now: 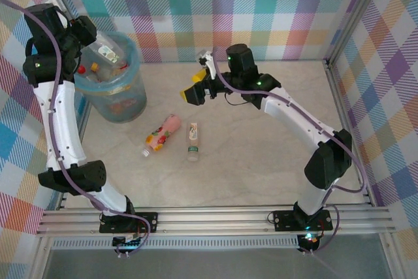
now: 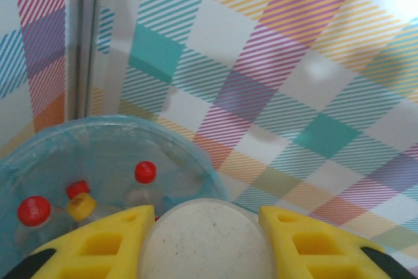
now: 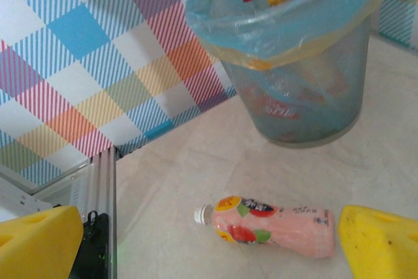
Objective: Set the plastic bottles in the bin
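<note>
Checked walls, marble desk. Left end effector [image 2: 204, 213] grips a bottle [image 2: 206, 245] over the bin [image 1: 112, 104]. I judge release next; right end effector [image 3: 210, 219] open.

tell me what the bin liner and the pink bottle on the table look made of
Bin liner: probably thin translucent light-blue plastic film; it wrinkles and folds over the rim. Pink bottle: likely smooth, faintly shiny plastic, with a printed fruit label and a white cap.

Plaid walls [image 1: 261, 11], pale marbled tabletop [image 1: 248, 155]
</note>
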### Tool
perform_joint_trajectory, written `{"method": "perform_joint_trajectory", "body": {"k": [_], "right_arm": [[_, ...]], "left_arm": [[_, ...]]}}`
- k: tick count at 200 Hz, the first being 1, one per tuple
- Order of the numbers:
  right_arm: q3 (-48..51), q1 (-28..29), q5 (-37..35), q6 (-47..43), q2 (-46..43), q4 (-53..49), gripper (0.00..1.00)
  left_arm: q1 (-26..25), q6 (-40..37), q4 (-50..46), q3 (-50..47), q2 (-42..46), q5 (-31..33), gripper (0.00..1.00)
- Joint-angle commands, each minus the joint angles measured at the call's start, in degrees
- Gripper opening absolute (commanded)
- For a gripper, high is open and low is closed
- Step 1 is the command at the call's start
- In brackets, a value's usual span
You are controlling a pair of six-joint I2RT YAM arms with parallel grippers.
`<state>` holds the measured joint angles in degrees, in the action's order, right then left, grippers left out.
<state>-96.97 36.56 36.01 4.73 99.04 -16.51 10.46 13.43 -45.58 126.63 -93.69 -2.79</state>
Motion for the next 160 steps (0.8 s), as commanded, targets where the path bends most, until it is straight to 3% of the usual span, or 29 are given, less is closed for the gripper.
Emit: {"method": "perform_joint_trajectory", "body": {"k": [1, 40, 83, 160], "right_arm": [[0.1, -0.3, 1.0, 1.2, -0.2, -1.4, 1.0], [2.4, -0.3, 0.0, 1.3, -1.5, -2.2, 1.0], [2.9, -0.3, -0.3, 0.4, -2.2, -3.2, 1.0], [1.6, -0.3, -1.1, 0.0, -1.8, -4.4, 1.0]], "left_arm": [[0.5, -5.4, -0.4, 1.0, -3.4, 1.4, 0.0], [0.5, -6.5, 6.6, -2.1, -6.7, -2.2, 0.0], [0.5, -8.7, 10.3, -2.2, -10.6, 0.7, 0.0], [0.0, -7.4, 14.6, -3.1, -17.9, -6.0, 0.0]]}}
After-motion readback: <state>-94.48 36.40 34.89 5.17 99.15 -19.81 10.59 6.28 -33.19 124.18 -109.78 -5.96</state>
